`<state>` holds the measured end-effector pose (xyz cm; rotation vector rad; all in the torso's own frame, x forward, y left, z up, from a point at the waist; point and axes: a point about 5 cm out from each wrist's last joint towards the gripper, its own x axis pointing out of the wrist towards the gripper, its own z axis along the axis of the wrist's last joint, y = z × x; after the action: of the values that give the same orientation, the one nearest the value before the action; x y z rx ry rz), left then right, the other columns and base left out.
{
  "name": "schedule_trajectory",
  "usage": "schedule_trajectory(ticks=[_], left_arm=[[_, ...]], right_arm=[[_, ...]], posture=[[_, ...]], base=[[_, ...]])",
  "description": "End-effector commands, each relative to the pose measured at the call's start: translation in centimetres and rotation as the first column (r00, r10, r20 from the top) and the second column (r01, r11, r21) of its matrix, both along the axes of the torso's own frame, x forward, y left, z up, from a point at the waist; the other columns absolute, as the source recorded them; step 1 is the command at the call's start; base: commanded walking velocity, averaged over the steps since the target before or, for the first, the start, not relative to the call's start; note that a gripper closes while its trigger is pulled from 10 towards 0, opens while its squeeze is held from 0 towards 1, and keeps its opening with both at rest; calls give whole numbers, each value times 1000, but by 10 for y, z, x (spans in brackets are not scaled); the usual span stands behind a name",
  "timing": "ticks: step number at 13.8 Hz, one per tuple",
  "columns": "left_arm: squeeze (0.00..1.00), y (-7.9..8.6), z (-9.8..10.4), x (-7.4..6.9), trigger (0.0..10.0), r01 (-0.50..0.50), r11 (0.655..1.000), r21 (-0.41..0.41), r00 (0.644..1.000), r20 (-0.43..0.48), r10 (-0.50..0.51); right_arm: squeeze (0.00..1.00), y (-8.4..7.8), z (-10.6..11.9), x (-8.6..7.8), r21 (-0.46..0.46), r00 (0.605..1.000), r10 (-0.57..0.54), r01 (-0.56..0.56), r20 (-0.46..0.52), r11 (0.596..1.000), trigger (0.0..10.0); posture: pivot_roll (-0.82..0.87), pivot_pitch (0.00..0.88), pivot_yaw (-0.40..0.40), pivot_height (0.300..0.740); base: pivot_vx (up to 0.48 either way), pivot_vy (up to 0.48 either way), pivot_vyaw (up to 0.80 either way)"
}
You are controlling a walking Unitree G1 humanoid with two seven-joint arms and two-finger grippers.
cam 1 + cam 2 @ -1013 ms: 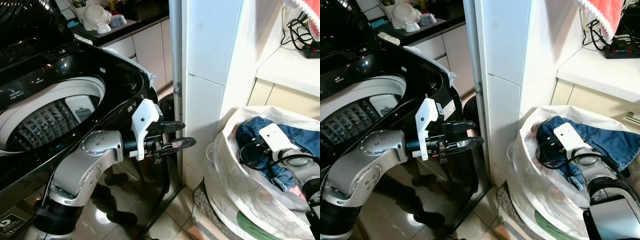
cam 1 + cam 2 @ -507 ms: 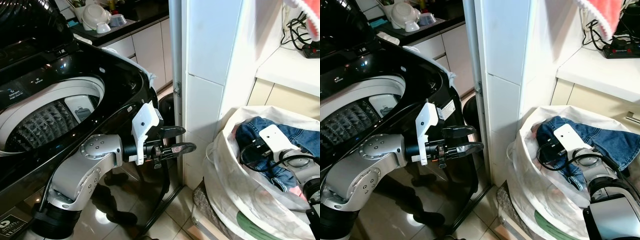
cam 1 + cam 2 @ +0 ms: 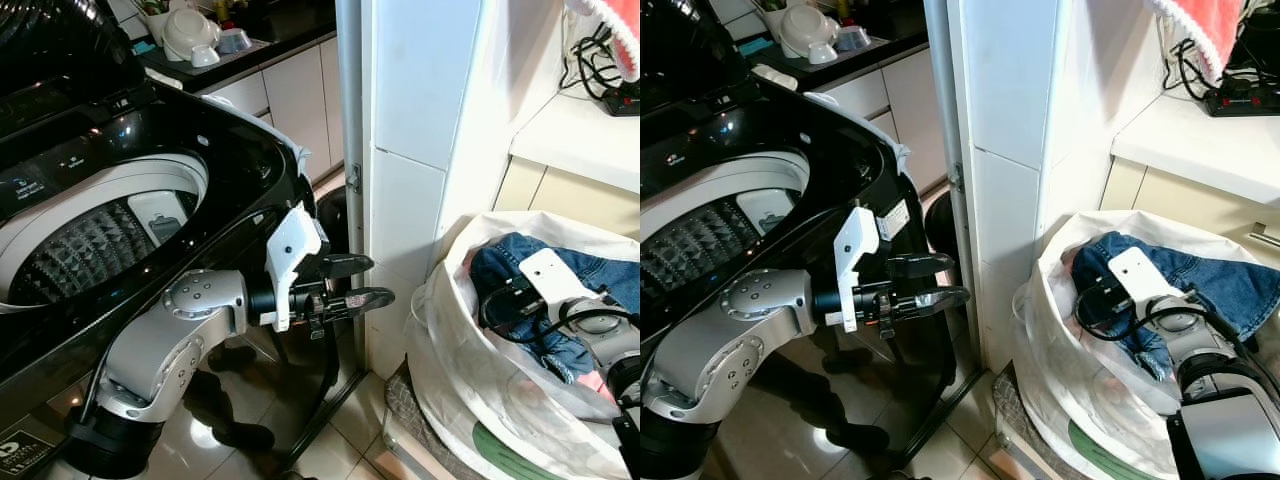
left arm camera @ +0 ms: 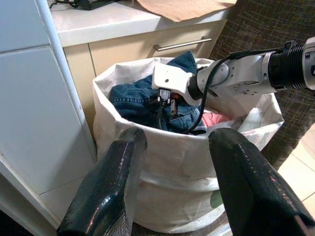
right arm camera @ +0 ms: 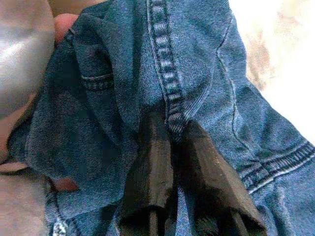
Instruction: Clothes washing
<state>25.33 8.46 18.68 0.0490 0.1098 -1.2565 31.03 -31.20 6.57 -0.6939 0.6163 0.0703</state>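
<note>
Right gripper (image 5: 170,135): pinched on the blue denim jeans (image 3: 1200,275) atop your white fabric laundry bag (image 3: 450,350). Left gripper (image 3: 352,282): spread wide, empty, beside the black top-loading washer (image 3: 150,150). Risk: thin seam hold slipping if you lift.

A tiled pillar (image 3: 405,190) stands between the washing machine (image 3: 120,210) opening and the laundry bag (image 3: 470,370), blocking direct passage.

The tiled floor (image 3: 330,440) carries the black top-loading washing machine (image 3: 110,190) and the white laundry bag (image 3: 470,400). The bag stands beside the white tiled pillar (image 3: 410,160). Blue jeans (image 3: 520,270) lie inside the bag.
</note>
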Motion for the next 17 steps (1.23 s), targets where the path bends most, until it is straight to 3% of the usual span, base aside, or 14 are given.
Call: schedule_trajectory(ticks=[1,7,11,12,14,15,16,17], left_arm=[[0,1,2,1,10000,-1,1000,6,1000,6,1],[0,-1,2,4,10000,-28,1000,-3,999,23,28],[0,-1,9,7,10000,-76,996,-44,994,70,79],[0,-5,15,8,10000,-92,993,-78,988,119,100],[0,-8,21,10,10000,-111,989,-102,979,162,126],[0,-12,29,14,10000,-128,981,-148,967,201,156],[0,-19,41,15,10000,-124,967,-222,961,216,173],[941,-22,47,16,10000,-118,957,-263,961,214,178]], right_arm=[[0,2,8,7,8,1000,14,-14,24,1000,0],[0,-3,21,9,72,996,87,-89,31,993,0],[0,-15,63,8,182,957,259,-280,131,943,0],[0,-3,115,-3,317,879,381,-463,288,828,0],[0,9,141,-13,369,830,437,-549,347,750,0],[0,26,170,-24,414,762,493,-644,419,644,0],[0,44,198,-36,451,674,545,-739,500,500,0],[0,52,209,-41,462,628,558,-777,542,427,0]], posture=[[-20,0,145,740],[-36,0,121,740],[-63,0,118,740],[-82,0,121,740],[-90,0,121,740],[-101,0,117,740],[-106,0,115,740],[-107,0,114,740]], base=[[0,0,0],[0,0,0],[0,0,0],[0,0,0],[0,0,0],[0,0,0],[0,0,0],[0,0,0]])
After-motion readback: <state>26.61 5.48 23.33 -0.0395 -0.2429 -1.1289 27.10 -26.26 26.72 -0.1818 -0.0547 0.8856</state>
